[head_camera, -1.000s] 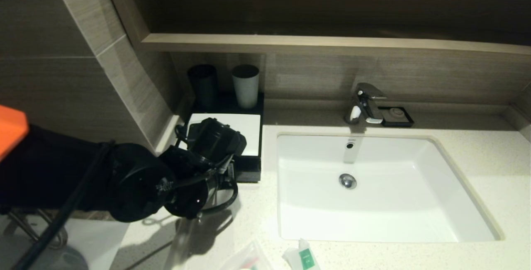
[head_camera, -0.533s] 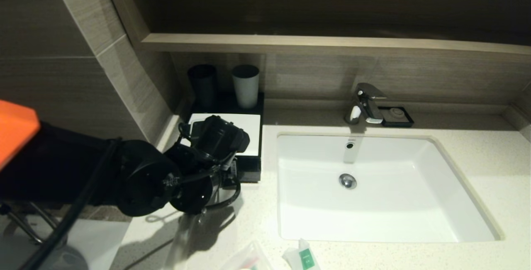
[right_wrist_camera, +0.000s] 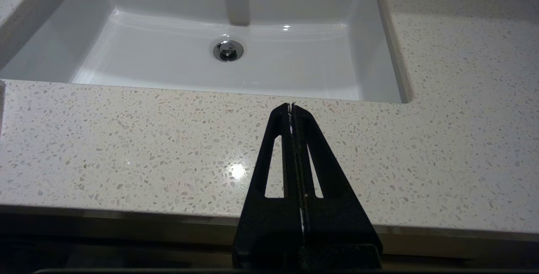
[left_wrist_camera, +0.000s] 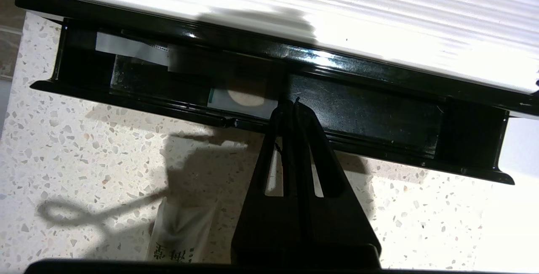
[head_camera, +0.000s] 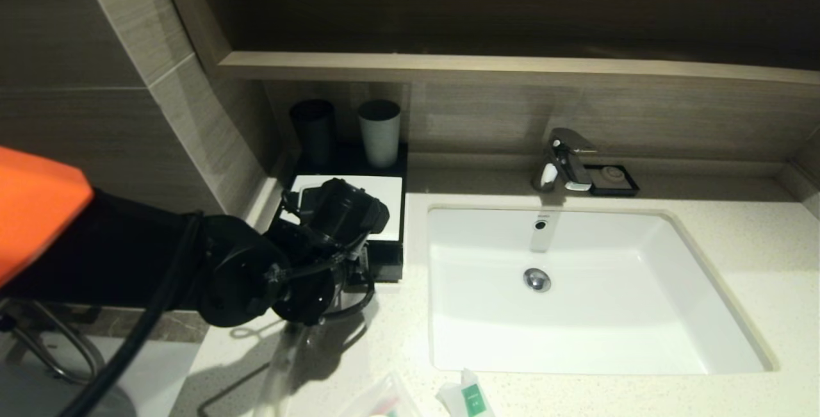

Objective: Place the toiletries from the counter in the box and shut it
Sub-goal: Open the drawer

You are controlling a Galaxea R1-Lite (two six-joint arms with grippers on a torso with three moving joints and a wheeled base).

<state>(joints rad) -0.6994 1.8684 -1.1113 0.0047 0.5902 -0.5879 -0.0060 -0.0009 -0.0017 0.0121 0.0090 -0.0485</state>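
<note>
Drawer nudge in progress, still ajar.

Left gripper, fingers pinched together and empty, now edged further in against the box drawer front versus a second ago; packets left on counter, so closing looks premature. Right gripper parked, closed.

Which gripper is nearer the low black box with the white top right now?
Left. The left gripper, shut, has its tips at the front drawer of the low black box with the white top. The right gripper, shut, hovers over the speckled counter before the white basin.

Left arm reaches over the box beside the basin.
</note>
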